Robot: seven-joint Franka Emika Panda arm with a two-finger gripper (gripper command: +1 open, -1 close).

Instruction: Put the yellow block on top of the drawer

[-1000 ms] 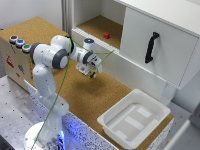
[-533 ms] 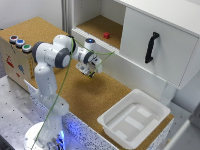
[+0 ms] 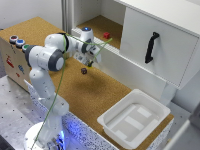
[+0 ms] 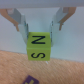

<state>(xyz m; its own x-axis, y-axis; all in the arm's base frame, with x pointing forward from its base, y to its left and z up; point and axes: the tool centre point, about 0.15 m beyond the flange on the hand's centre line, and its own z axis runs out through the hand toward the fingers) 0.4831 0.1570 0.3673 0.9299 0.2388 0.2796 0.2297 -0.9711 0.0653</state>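
Observation:
The yellow block (image 4: 38, 46), a small cube with black letters on its faces, sits between my two fingers (image 4: 22, 27) in the wrist view, held well above the cork surface. My gripper (image 3: 90, 60) is shut on it, over the cork board in front of the open shelf. In the exterior view the block itself is hidden by the hand. The sliding door (image 3: 155, 45) is the white cabinet front with a black handle (image 3: 151, 47), toward the exterior view's right. Its flat white top (image 3: 170, 10) lies above it.
A small dark cube (image 3: 84, 71) lies on the cork below the gripper. A small red block (image 3: 106, 35) sits inside the open shelf. A white tray (image 3: 132, 117) stands at the lower right. A wooden box with coloured buttons (image 3: 15, 42) is at the left.

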